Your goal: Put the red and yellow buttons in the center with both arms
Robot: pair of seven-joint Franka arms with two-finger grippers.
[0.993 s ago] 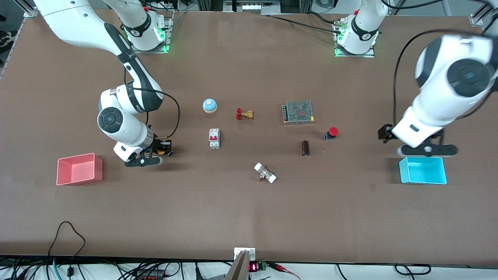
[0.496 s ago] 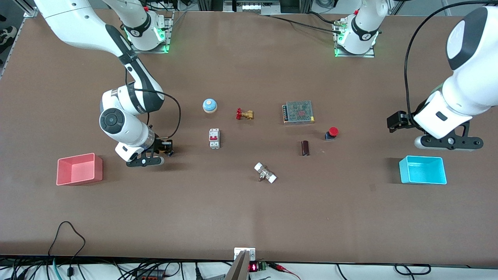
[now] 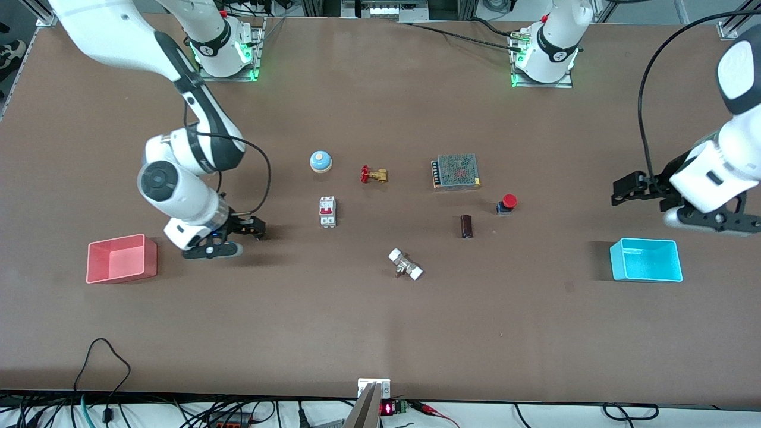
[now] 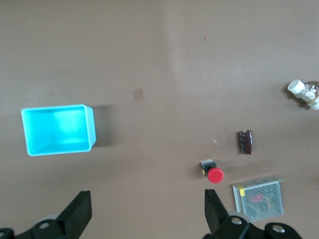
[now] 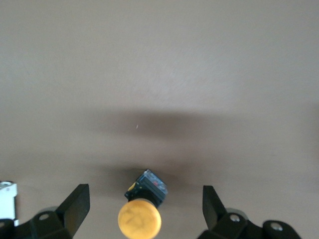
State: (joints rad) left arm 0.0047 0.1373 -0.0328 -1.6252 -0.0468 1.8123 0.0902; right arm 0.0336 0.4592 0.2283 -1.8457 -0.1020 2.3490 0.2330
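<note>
The red button (image 3: 507, 203) stands on the brown tabletop between the mesh box and the blue bin; it also shows in the left wrist view (image 4: 215, 174). The yellow button (image 5: 140, 218) sits on its dark body between the fingers of my right gripper (image 5: 144, 208), touching neither; the front view hides it under that gripper. My right gripper (image 3: 211, 249) is open, low over the table beside the pink bin. My left gripper (image 3: 712, 221) is open and empty, up in the air over the left arm's end of the table; its wrist view (image 4: 147, 214) shows only bare table between the fingers.
Pink bin (image 3: 122, 258) at the right arm's end, blue bin (image 3: 646, 260) at the left arm's end. Around the middle: blue bell (image 3: 320, 161), brass valve (image 3: 373, 175), circuit breaker (image 3: 327, 211), mesh power supply (image 3: 456, 171), dark block (image 3: 467, 226), white-capped fitting (image 3: 405, 264).
My left arm has swung away from over the blue bin toward the table's end. My right gripper has risen slightly. The buttons have not moved.
</note>
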